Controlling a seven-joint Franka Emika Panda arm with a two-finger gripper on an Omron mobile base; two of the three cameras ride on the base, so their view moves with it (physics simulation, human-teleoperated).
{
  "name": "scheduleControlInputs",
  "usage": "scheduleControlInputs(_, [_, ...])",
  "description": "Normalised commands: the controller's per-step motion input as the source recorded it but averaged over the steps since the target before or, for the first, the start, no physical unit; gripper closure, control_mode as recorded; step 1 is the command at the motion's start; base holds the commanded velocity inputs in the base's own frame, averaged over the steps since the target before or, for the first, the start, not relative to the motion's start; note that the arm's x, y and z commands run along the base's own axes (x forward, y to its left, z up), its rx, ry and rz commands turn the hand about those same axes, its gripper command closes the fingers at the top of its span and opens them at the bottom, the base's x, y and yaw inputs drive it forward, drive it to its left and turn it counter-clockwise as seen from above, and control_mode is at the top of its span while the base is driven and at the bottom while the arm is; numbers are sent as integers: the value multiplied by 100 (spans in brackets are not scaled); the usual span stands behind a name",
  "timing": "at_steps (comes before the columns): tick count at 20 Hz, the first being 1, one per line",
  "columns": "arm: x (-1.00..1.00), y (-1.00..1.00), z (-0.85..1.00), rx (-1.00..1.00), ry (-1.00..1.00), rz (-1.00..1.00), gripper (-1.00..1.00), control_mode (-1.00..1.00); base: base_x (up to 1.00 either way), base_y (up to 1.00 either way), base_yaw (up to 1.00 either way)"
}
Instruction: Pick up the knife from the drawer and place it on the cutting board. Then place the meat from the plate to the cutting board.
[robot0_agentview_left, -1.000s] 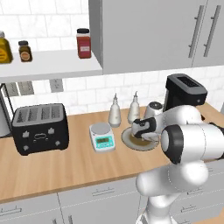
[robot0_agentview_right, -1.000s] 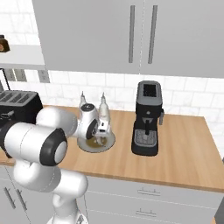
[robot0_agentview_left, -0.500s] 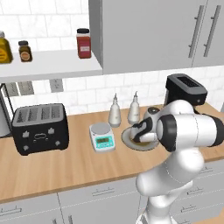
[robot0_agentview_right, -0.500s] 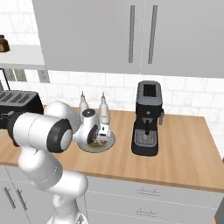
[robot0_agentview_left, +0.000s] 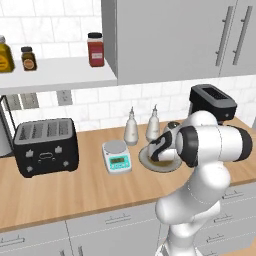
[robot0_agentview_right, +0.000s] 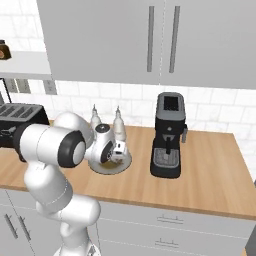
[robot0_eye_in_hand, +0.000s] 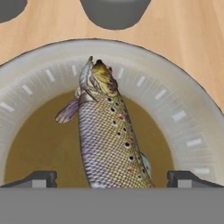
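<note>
Over the plate (robot0_eye_in_hand: 183, 118), your tool (robot0_eye_in_hand: 112, 178) hangs with its jaws spread as wide as they go, one dark tip on each side of the meat (robot0_eye_in_hand: 111, 135), and it has hold of nothing. Against a second ago, the arm has only shifted slightly above the plate, while the jaws have stayed fully apart. You can take that as the approach for the second half of the task, with the closing and the lift not yet made.

The meat here is a speckled fish, lying lengthwise along the middle of the plate with its head toward the far rim and the middle of its body between your fingertips (robot0_eye_in_hand: 39, 178). Nothing else is in the plate besides a brownish centre under the fish.

From the base cameras the plate (robot0_agentview_left: 150, 166) sits on the table (robot0_agentview_left: 75, 195), just in front of two pale bottles (robot0_agentview_left: 131, 128) and just beside a small white scale (robot0_agentview_left: 117, 156). A black toaster (robot0_agentview_left: 46, 146) stands well to the left and a black coffee machine (robot0_agentview_right: 168, 141) to the right. I cannot tell you where the knife, drawer or cutting board are.
</note>
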Motion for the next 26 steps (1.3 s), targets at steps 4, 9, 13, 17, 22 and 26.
scheduleControlInputs(4, [1,0,-8,0,0,0,100,-100,0,0,0])
scheduleControlInputs(9, [0,0,-5,0,0,0,100,-100,0,0,0])
scheduleControlInputs(13, [-2,1,3,0,0,0,100,-100,0,0,0])
scheduleControlInputs(17, [-8,38,37,-3,-2,0,100,-100,0,0,0])
scheduleControlInputs(22, [-28,35,85,0,-1,5,100,-100,0,0,0])
scheduleControlInputs(26, [-35,11,91,3,1,3,100,-100,0,0,0])
